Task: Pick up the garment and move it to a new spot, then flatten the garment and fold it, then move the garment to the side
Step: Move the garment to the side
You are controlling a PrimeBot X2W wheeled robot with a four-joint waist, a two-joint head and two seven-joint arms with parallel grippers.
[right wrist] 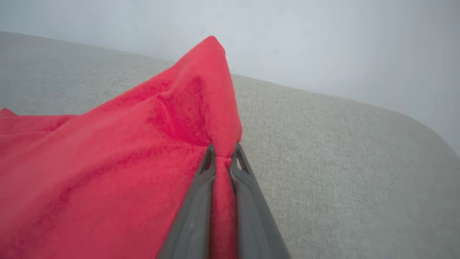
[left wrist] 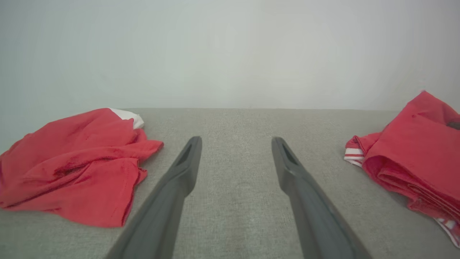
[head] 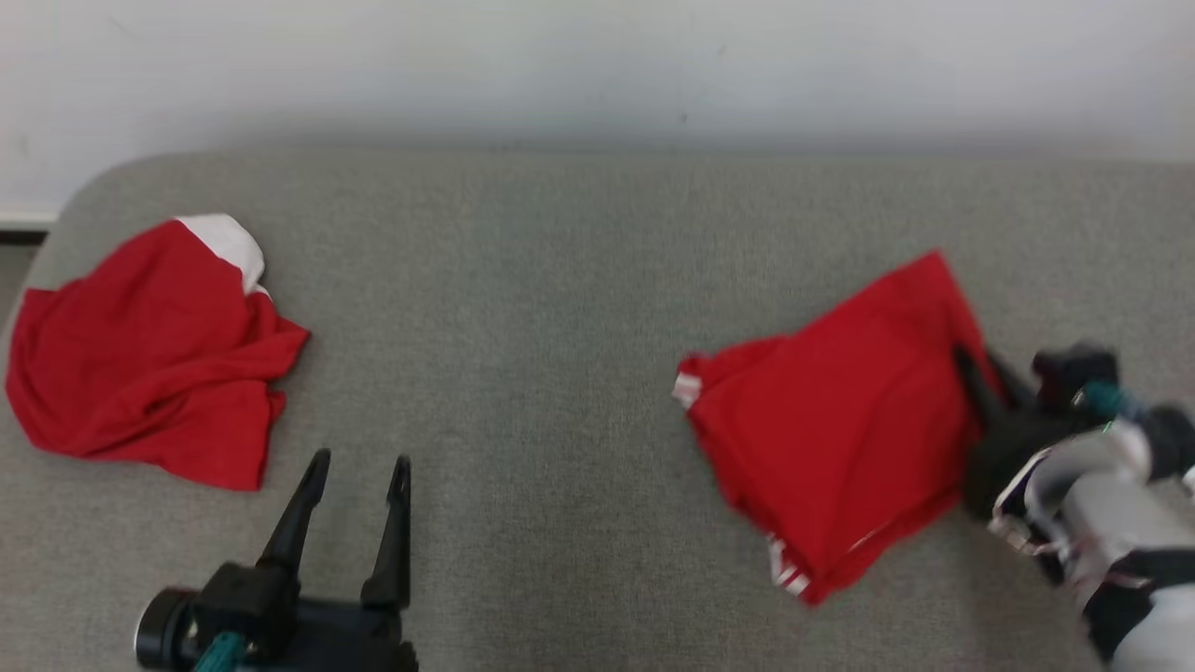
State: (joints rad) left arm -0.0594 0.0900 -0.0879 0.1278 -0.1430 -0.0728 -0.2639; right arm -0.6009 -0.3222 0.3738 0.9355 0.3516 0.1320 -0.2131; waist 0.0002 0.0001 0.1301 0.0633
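A folded red garment (head: 831, 420) with white-striped trim lies on the right half of the grey padded surface (head: 560, 308). My right gripper (head: 977, 366) is at its right edge, shut on a pinch of the red cloth. In the right wrist view the garment (right wrist: 125, 151) rises in a peak from between the closed fingers of that gripper (right wrist: 223, 153). My left gripper (head: 361, 459) rests open and empty at the lower left, well apart from it. The left wrist view has the open left gripper (left wrist: 236, 140) over bare surface, with the folded garment (left wrist: 413, 151) at the right edge.
A second red garment (head: 149, 364) with a white patch lies crumpled at the far left, also in the left wrist view (left wrist: 79, 162). A pale wall (head: 597, 65) runs behind the surface. The surface's corners are rounded (head: 84, 196).
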